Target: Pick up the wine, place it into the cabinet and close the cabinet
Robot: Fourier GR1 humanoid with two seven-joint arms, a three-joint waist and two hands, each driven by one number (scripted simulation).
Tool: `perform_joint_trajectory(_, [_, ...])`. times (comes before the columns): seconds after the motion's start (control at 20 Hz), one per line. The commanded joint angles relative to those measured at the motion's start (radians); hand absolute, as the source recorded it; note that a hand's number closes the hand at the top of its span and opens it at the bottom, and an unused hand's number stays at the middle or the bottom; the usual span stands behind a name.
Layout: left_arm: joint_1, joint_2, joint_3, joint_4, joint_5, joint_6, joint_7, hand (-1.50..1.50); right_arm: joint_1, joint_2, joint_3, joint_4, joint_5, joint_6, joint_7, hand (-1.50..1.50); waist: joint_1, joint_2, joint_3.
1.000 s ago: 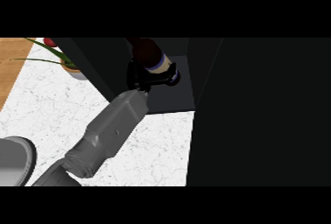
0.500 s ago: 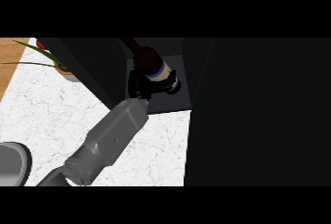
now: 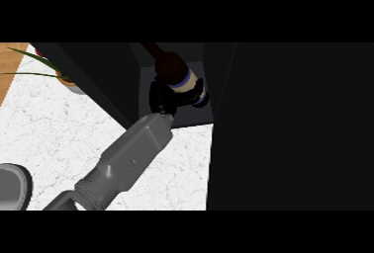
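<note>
nearest you, at the lower left edge, a grey rounded object sits on the white speckled counter; you can't tell what it is from the sliver that shows. from beside it one grey forearm rises toward the cabinet. which arm it is you cannot settle from this view, though it enters at the left; the other hand doesn't show at all.

at the forearm's end the black hand is curled round the lower body of the wine bottle, clamped on it. the bottle is off the counter, inside the dark cabinet opening, just above its floor, tilted with its neck pointing far and a little left.

your risk, as i judge it: letting go while the bottle leans like this would let it topple or roll on the cabinet floor. the dark panel at the right, probably the open door, stands close, so a careless pull-out could knock it or the bottle.

the bottle is dark red-brown, with a cream label edged in blue bands. far left, a potted plant stands by the cabinet's side.
</note>
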Motion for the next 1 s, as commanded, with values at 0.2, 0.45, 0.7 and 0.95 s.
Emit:
perform_joint_trajectory(0.2, [0.033, 0.0, -0.045, -0.011, 0.107, 0.021, -0.083, -1.5, -0.037, 0.005, 0.011, 0.009, 0.019, -0.016, 0.017, -1.5, 0.002, 0.003, 0.0])
perform_joint_trajectory(0.45, [-0.034, 0.0, -0.053, 0.02, 0.155, 0.061, -0.066, -1.5, -0.035, 0.014, 0.014, 0.023, 0.016, -0.019, 0.009, -1.5, -0.004, 0.007, 0.0])
perform_joint_trajectory(0.7, [-0.044, 0.0, -0.104, 0.069, 0.147, 0.076, -0.078, -1.5, -0.033, -0.008, 0.003, 0.023, 0.02, -0.004, 0.011, -1.5, -0.001, 0.006, 0.001])
perform_joint_trajectory(0.95, [-0.071, 0.0, -0.19, 0.072, 0.095, 0.112, -0.08, -1.5, -0.003, 0.001, -0.011, 0.033, -0.006, 0.004, -0.019, -1.5, 0.02, -0.001, 0.002])
